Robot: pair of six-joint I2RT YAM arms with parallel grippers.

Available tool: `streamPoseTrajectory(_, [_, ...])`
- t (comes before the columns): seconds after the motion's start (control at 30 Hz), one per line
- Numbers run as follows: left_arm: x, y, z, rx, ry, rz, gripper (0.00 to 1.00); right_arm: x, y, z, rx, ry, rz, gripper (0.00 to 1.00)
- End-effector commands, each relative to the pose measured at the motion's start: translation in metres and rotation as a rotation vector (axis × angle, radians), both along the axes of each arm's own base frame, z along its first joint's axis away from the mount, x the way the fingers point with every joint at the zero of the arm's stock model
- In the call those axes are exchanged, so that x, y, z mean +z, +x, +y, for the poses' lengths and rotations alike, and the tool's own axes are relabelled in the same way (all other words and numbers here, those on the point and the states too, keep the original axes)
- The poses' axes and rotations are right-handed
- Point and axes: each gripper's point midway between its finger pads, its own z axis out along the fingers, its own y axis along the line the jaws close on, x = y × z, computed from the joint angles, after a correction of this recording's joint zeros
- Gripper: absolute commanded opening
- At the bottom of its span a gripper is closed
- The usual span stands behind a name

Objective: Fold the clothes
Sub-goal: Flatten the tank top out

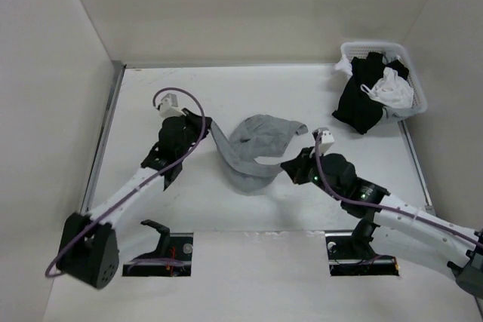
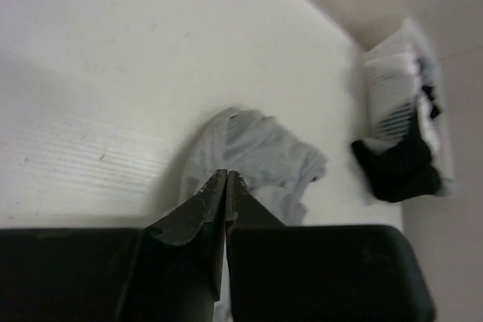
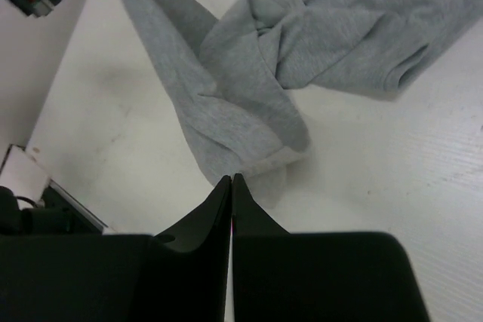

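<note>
The grey tank top lay bunched at the centre of the desk, between the two arms. The left tool stood at the garment's upper-left end, its jaws pressed together on a strip of fabric that rose taut from the pile. The right tool stood at the lower-right end, its jaws likewise closed, pinching a folded edge of the tank top. In the upper right of the overhead frame, a white basket held black garments, which spilled over its near rim, and a white garment.
</note>
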Motion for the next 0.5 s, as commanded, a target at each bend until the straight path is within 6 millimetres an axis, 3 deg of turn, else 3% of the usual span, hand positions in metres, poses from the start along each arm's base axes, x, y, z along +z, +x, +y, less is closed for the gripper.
streamPoseTrajectory(0.0, [0.051,-0.016,0.028,0.086,0.0,-0.102,0.0,0.063,0.01,0.004,-0.004,0.089,-0.108,0.02])
streamPoseTrajectory(0.17, [0.127,-0.052,0.049,0.125,-0.036,-0.247,0.0,0.129,0.009,-0.006,-0.016,0.126,-0.212,0.0])
streamPoseTrajectory(0.23, [0.16,-0.065,0.058,0.141,-0.042,-0.312,0.0,0.169,0.006,-0.016,-0.036,0.14,-0.271,0.0])
streamPoseTrajectory(0.47, [0.307,-0.123,0.097,0.236,-0.097,-0.628,0.0,0.306,-0.015,-0.047,-0.094,0.244,-0.474,0.0])
